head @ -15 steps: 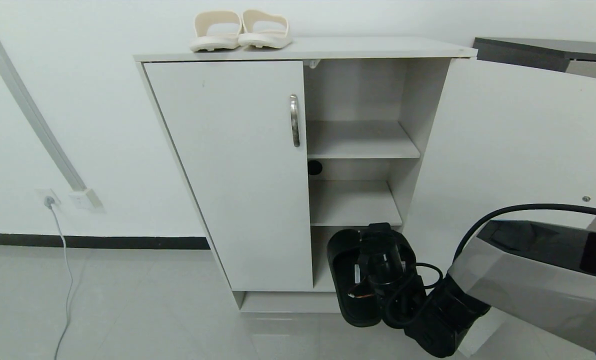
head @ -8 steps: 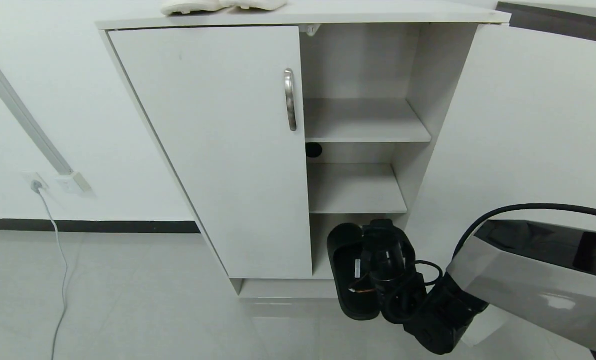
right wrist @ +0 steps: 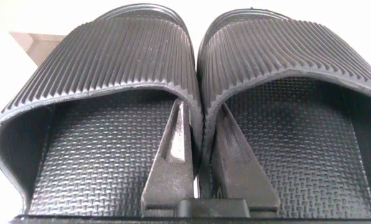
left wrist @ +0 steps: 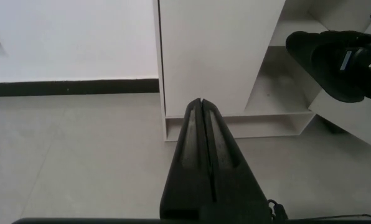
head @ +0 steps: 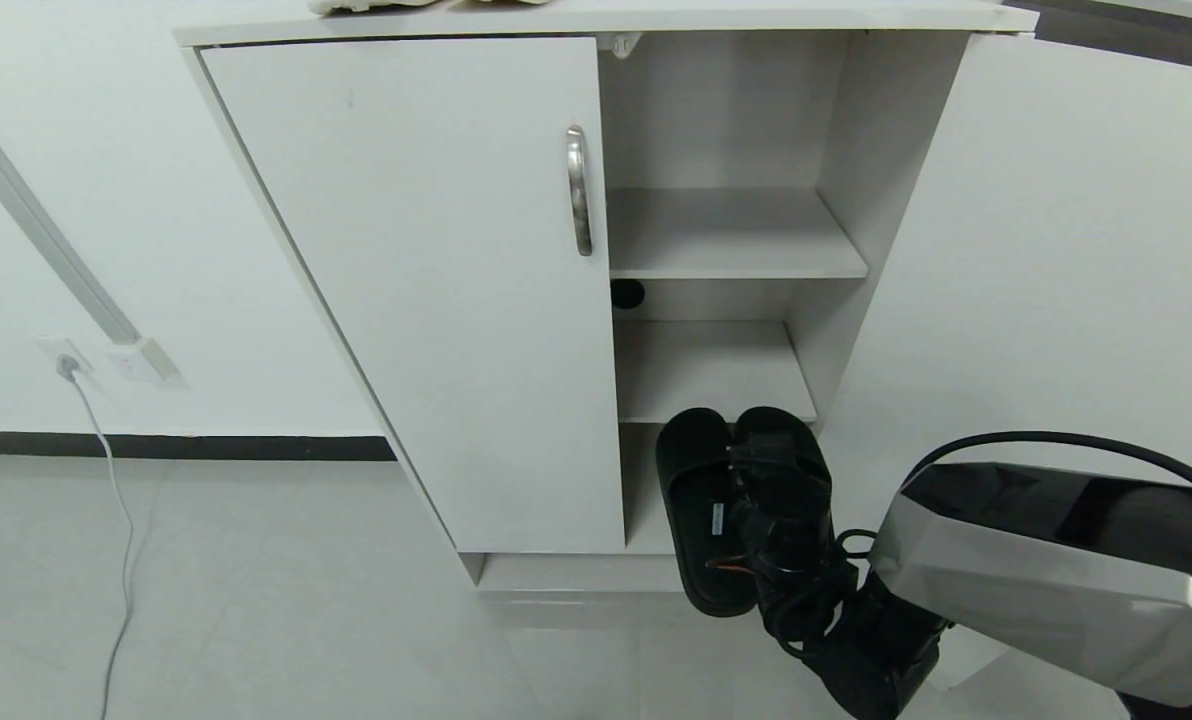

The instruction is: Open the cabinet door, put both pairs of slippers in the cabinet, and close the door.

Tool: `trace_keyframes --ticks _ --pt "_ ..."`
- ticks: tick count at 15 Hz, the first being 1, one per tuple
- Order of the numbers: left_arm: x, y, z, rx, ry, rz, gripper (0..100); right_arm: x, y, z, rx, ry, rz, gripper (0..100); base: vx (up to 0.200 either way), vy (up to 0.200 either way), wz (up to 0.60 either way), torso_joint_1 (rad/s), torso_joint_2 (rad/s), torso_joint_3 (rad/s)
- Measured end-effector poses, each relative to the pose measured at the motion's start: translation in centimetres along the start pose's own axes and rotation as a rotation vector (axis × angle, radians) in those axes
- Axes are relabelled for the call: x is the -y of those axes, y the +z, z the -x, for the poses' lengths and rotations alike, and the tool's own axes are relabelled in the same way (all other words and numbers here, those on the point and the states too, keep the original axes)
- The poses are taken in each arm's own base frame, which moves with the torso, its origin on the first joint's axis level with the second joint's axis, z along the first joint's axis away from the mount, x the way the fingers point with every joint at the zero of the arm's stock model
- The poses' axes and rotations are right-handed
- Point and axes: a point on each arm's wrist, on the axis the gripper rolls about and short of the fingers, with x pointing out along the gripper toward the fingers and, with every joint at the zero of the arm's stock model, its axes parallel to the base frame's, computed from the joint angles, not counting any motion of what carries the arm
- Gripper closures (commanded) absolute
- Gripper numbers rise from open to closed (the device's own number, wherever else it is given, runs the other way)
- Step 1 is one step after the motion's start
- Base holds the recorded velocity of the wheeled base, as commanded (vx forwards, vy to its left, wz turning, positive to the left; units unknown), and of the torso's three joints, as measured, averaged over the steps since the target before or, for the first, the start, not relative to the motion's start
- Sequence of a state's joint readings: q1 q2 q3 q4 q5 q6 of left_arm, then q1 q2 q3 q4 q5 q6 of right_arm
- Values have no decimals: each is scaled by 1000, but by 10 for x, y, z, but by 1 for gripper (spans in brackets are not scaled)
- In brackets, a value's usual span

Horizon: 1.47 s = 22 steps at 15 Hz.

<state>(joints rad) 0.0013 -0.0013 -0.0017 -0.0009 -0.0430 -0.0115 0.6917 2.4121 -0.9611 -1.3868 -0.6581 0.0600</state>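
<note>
A: Progress check. How far is the task standing?

B: The right door (head: 1056, 250) of the cabinet (head: 896, 150) is standing wide open, so the first step is looking done. The left door (head: 426, 280) is sitting shut. Neither pair is lying inside yet.

A: The black slippers?

B: The black slippers (head: 746, 500) are hanging off the floor, side by side, just in front of the lowest compartment (head: 641, 500), toes pointing toward the cabinet. Cannot tell whether the toes are crossing the opening.

A: Grip?

B: The right gripper (right wrist: 204, 149) is pinching the pair together by the adjoining side walls, one of its fingers (right wrist: 173, 155) sitting inside each slipper. The left gripper (left wrist: 201, 124) is hanging low over the floor on the near side of the left door, fingers pressed together on nothing.

A: Contents?

B: No slipper is resting on the upper shelf (head: 726, 235) or the middle shelf (head: 706, 370). A dark round hole (head: 628, 293) is showing in the back panel between them. The cream slippers (head: 351, 5) are sitting on the cabinet top, toward the left.

A: Remaining?

B: Likely setting the black pair in, fetching the cream pair, then swinging the right door shut.
</note>
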Motion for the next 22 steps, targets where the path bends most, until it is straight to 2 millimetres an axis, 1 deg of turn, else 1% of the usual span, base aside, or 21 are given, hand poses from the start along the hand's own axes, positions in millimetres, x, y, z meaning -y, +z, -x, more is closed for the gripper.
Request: trace_keyframes --ticks 1,12,17,19,22 --pt "0 0 0 0 0 0 100 0 -1 -1 -3 -2 2 100 0 0 0 0 0 0" --pt "0 0 0 0 1 2 100 1 -2 -4 -1 -8 0 100 200 0 0 3 3 0" --pt "0 0 0 0 1 2 100 -1 -1 -8 -21 2 16 100 0 0 0 0 0 0" --pt "0 0 0 0 1 2 100 -3 3 -16 -31 5 18 100 0 0 0 0 0 0" --pt "0 0 0 0 1 2 100 -5 17 -41 -21 5 1 100 0 0 0 0 0 0"
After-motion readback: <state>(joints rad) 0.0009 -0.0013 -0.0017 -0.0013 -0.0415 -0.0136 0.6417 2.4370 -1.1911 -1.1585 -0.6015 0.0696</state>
